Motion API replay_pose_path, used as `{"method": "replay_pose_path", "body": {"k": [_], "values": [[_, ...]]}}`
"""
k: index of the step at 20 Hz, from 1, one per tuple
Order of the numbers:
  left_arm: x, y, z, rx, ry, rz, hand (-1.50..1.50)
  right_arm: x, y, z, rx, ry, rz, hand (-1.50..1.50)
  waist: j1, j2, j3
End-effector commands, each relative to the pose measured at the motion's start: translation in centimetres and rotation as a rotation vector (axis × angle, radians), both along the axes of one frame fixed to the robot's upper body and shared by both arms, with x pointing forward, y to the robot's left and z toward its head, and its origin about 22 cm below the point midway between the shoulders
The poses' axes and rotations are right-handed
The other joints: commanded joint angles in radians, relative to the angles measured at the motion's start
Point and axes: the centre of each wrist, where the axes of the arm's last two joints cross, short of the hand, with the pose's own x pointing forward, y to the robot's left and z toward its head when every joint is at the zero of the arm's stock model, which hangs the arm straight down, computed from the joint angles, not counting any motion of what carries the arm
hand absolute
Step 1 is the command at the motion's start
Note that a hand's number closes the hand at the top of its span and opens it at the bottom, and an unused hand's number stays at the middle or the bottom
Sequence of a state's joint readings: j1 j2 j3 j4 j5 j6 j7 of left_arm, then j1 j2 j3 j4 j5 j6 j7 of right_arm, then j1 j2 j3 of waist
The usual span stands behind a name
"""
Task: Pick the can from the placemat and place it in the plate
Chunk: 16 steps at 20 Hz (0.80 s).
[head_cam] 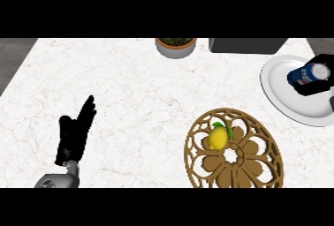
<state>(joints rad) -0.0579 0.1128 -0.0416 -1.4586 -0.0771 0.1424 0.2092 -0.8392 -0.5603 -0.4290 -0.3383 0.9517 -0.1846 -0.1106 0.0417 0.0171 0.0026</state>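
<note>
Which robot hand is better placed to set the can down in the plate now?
The right robot hand: it is curled round the can directly over the white plate. The left robot hand rests open, far across the counter.

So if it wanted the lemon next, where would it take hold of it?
Probably round the lemon's middle, coming straight down from above. It lies bare on the openwork placemat, stem end with green leaf pointing away, nothing crowding its sides, so fingers could close across its narrower width.
</note>
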Motion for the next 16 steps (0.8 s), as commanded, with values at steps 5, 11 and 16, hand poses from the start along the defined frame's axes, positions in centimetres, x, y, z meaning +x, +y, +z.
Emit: {"method": "replay_pose_path", "body": {"k": [5,11,16], "values": [[-0.4,0.1,-0.5,-0.018,0.013,-0.004,0.0,-2.5,-4.0,-0.8,0.081,0.246,0.057,-1.5,0.012,0.005,0.001],[0.1,0.6,0.8,-0.019,0.007,0.007,0.0,-1.7,-2.5,-1.2,0.231,0.006,0.232,-1.5,-0.001,-0.002,0.002],[0.6,0.9,1.0,0.0,-0.008,0.017,0.0,-2.3,-4.3,-0.1,0.558,-0.339,0.195,-1.5,-0.021,-0.001,0.005]]}}
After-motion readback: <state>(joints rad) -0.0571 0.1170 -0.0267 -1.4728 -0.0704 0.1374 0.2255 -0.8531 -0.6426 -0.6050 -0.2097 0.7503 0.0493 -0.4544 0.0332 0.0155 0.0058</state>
